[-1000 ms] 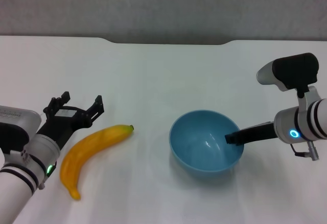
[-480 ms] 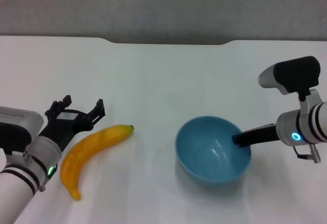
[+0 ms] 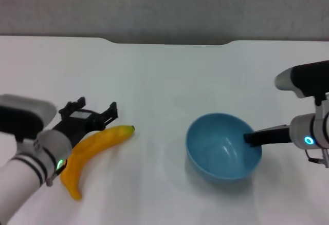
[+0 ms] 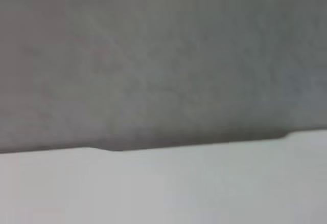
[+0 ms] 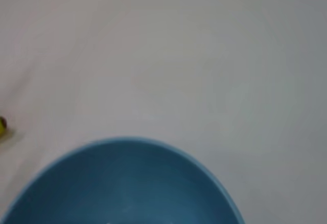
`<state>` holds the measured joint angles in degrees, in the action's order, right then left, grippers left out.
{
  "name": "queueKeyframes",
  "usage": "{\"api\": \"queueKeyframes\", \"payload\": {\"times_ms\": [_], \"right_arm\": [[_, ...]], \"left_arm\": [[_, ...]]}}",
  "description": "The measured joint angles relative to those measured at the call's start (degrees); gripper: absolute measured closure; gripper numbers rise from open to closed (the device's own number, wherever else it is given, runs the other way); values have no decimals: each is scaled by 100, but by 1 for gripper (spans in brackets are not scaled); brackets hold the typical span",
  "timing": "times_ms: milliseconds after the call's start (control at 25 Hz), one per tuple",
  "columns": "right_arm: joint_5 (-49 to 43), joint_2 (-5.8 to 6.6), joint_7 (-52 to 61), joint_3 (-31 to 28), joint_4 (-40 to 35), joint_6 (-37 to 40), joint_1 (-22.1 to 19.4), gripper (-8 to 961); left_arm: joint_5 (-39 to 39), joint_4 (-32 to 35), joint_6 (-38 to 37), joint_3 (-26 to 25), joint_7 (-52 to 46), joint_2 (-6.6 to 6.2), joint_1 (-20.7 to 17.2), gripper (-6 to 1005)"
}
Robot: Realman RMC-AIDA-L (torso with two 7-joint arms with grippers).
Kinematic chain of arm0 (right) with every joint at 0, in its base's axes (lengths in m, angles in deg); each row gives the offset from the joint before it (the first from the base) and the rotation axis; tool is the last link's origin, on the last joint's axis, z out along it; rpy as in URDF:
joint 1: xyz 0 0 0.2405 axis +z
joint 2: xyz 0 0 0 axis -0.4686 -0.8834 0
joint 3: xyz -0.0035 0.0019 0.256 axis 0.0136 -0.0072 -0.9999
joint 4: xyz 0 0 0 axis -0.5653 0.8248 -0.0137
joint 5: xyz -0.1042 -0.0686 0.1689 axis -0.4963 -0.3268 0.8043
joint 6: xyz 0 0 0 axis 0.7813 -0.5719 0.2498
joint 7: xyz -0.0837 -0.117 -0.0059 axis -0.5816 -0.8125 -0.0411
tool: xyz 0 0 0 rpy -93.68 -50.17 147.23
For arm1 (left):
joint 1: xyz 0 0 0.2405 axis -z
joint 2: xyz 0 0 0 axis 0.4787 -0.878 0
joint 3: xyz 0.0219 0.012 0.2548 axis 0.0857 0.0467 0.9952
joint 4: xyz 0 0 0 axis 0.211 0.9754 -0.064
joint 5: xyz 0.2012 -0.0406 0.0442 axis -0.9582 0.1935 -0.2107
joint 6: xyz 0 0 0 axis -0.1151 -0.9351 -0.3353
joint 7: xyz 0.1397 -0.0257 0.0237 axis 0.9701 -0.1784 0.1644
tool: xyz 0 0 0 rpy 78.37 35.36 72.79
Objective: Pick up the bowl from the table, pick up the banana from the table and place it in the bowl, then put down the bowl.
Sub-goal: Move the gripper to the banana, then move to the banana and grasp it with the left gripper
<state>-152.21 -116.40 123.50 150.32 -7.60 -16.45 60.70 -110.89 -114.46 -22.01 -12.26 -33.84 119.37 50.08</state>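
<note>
While your right gripper (image 3: 250, 138) has its dark fingers (image 3: 257, 137) clamped on the right-hand rim of the light-blue bowl (image 3: 222, 148), one finger shows inside the rim in the head view and the other is hidden behind the wall. The bowl sits tilted, its glossy inside facing up and slightly toward the left, and you cannot tell from these views whether its base touches the white bench (image 3: 164, 81) or rides just above it. The right wrist view shows only the bowl's far rim (image 5: 127, 183) with bare bench beyond it, and a small yellow bit of the banana at the left edge.

Your left gripper (image 3: 90, 116) has its black fingers (image 3: 108, 114) spread apart, poised above the bench just behind the banana (image 3: 92, 150); they do not touch the fruit. The yellow-orange banana lies flat on the bench, its dark tip pointing toward the bowl and its other end curving toward the near edge, under the left arm's wrist. Banana and bowl are well apart, with open bench between them. The bench's far edge carries a shallow notch (image 3: 169, 42). The left wrist view shows only the bench's far edge against a grey wall (image 4: 163, 55).
</note>
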Motion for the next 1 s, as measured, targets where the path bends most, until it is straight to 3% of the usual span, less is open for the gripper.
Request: {"api": "queueKeyframes", "payload": {"times_ms": [120,240,440,560,720,1000], "right_arm": [[-1,11,0,-78,-336,36,-221,918],[-1,12,0,-98,-472,36,-321,917],[0,11,0,-99,-510,26,-345,917],[0,11,0,-94,-611,46,-385,917],[7,10,0,-80,-824,52,-489,917],[23,8,2,-132,-1355,60,-832,917]], "left_arm": [[-2,-889,1213,-295,210,-244,-45,90],[-8,-1672,2344,-828,668,-304,-143,90],[-9,-2541,4086,-1700,2135,-164,-236,90],[7,-2666,4884,-2379,2814,34,-244,90],[49,-2568,5801,-3204,3599,198,-206,90],[70,-2348,6456,-3722,4022,226,-138,90]]}}
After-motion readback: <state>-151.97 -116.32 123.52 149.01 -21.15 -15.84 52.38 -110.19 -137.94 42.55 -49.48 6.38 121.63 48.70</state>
